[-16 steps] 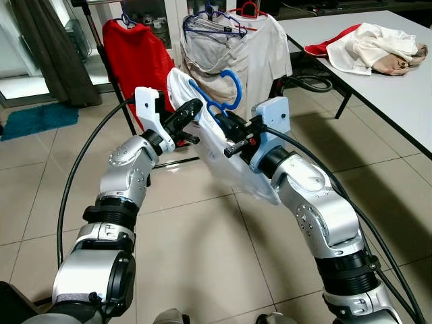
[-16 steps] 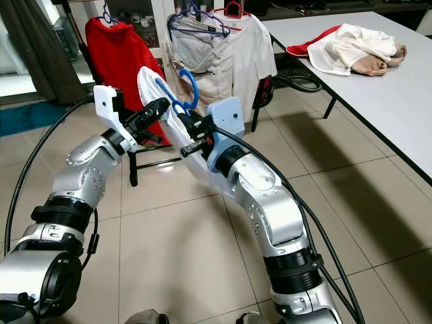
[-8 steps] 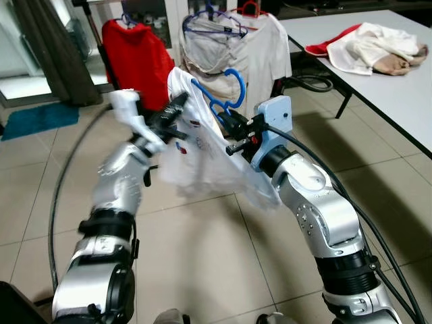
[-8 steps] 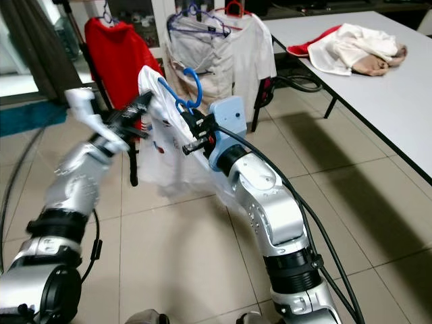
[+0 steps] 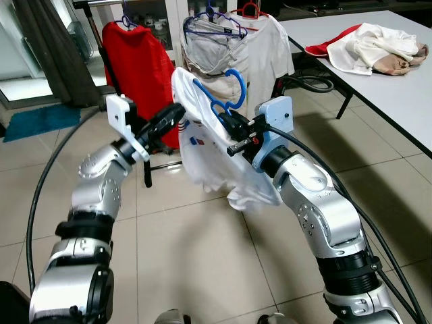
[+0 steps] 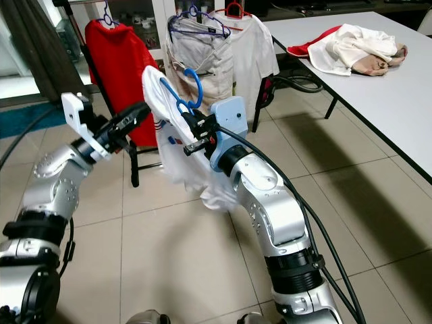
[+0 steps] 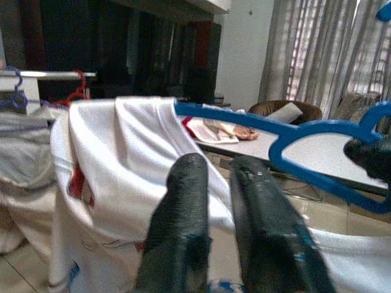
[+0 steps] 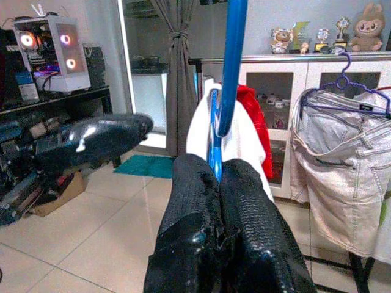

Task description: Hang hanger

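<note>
A blue hanger (image 5: 223,94) carries a white T-shirt (image 5: 209,158) that hangs down freely in front of me. My right gripper (image 5: 229,129) is shut on the hanger's lower bar, with the hook pointing up; the right wrist view shows the blue bar (image 8: 232,61) pinched between the black fingers (image 8: 195,201). My left gripper (image 5: 174,113) is shut and sits just left of the shirt's shoulder, holding nothing. The shirt (image 7: 104,152) and hanger (image 7: 293,140) lie just beyond its fingertips in the left wrist view.
A clothes rack (image 5: 101,4) stands behind, with a red shirt (image 5: 138,61) and pale garments (image 5: 233,47) on hangers. A grey table (image 5: 391,88) at the right holds a pile of clothes (image 5: 368,46). A dark curtain and teal mat (image 5: 37,120) are at left.
My left gripper has let the shirt go and drawn back to the left. The shirt has dropped to hang straight from the hanger. The right gripper has hardly moved.
</note>
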You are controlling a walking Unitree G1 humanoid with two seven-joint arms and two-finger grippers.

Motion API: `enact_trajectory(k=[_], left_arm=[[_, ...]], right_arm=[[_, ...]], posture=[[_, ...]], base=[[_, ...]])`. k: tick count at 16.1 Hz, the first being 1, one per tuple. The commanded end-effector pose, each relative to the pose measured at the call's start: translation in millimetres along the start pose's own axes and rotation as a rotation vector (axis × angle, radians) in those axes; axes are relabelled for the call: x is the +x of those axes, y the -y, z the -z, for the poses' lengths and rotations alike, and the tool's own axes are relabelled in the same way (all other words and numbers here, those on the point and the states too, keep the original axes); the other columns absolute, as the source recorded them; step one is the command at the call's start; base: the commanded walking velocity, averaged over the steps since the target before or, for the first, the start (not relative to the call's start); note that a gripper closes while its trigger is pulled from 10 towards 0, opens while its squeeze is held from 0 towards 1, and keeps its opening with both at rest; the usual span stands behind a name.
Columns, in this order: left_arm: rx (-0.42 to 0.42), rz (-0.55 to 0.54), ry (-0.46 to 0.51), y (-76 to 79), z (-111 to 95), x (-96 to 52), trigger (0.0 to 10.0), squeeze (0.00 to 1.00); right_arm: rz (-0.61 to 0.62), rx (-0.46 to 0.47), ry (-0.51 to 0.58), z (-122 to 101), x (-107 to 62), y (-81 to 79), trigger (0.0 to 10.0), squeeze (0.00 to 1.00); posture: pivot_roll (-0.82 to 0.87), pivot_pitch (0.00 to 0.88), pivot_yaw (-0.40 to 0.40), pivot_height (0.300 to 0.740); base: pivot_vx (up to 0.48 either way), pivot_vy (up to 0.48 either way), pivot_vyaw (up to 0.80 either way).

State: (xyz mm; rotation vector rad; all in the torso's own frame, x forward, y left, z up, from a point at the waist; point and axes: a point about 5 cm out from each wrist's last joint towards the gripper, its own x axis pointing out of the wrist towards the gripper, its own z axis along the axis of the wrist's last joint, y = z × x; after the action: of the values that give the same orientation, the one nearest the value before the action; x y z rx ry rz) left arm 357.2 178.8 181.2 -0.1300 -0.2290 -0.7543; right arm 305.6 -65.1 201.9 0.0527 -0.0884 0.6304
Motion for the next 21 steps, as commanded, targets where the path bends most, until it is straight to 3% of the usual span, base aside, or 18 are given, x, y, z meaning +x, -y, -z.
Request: enact_trajectory(k=[1,8,9,10,11,14,17,18,19,20,21], left_arm=[[0.032,0.007,-0.023,-2.2,-2.0,1.2,10.0,1.0],[0.071,-0.074,-0.01,-1.8,-0.3,21.7,10.0,1.0],[0.066,-0.072,-0.015,-0.6,0.8,25.0,10.0,0.73],[0.065,-0.069,-0.018,0.0,1.3,26.6,10.0,0.56],[0.073,-0.084,-0.038,-0.1,2.6,30.1,10.0,0.0],[0.102,-0.19,-0.058,-8.1,0.3,34.2,10.0,0.0],[0.082,-0.174,-0.044,-6.3,-0.8,38.0,10.0,0.0],[0.074,-0.163,-0.036,-4.7,-1.0,39.8,9.0,0.0],[0.068,-0.157,-0.03,-3.4,-0.8,41.0,4.0,0.0],[0.068,-0.156,-0.028,-2.1,0.7,41.8,1.5,0.0],[0.064,-0.155,-0.027,-1.3,1.9,41.7,0.0,0.0]], right_arm=[[-0.02,-0.014,0.057,-11.8,-1.6,-3.6,10.0,0.0],[-0.042,-0.019,0.067,-14.5,-2.1,-7.4,10.0,0.0],[-0.047,-0.02,0.068,-14.8,-2.1,-8.5,10.0,0.0],[-0.05,-0.02,0.067,-14.8,-2.0,-9.1,10.0,0.0],[-0.056,-0.023,0.066,-14.6,-2.0,-10.4,10.0,0.0],[-0.068,-0.028,0.066,-15.0,-2.2,-13.0,10.0,0.0],[-0.078,-0.037,0.06,-14.2,-3.5,-14.0,10.0,0.0],[-0.085,-0.047,0.052,-12.8,-4.1,-14.8,10.0,0.0],[-0.087,-0.051,0.047,-11.8,-4.4,-15.1,10.0,0.0],[-0.086,-0.052,0.046,-11.3,-4.7,-15.1,10.0,0.0],[-0.084,-0.051,0.045,-11.2,-4.7,-14.9,10.0,0.0]], posture=[[-0.07,0.0,0.117,0.74],[-0.09,0.0,0.124,0.74],[-0.09,0.0,0.124,0.74],[-0.09,0.0,0.124,0.74],[-0.09,0.0,0.126,0.74],[-0.09,0.0,0.127,0.74],[-0.1,0.0,0.134,0.74],[-0.1,0.0,0.136,0.74],[-0.1,0.0,0.136,0.74],[-0.1,0.0,0.138,0.74],[-0.1,0.0,0.138,0.74]], base=[[0.0,0.0,0.0],[0.0,0.0,0.0],[0.0,0.0,0.0],[0.0,0.0,0.0],[0.0,0.0,0.0],[0.0,0.0,0.0],[0.0,0.0,0.0],[0.0,0.0,0.0],[0.0,0.0,0.0],[0.0,0.0,0.0],[0.0,0.0,0.0]])
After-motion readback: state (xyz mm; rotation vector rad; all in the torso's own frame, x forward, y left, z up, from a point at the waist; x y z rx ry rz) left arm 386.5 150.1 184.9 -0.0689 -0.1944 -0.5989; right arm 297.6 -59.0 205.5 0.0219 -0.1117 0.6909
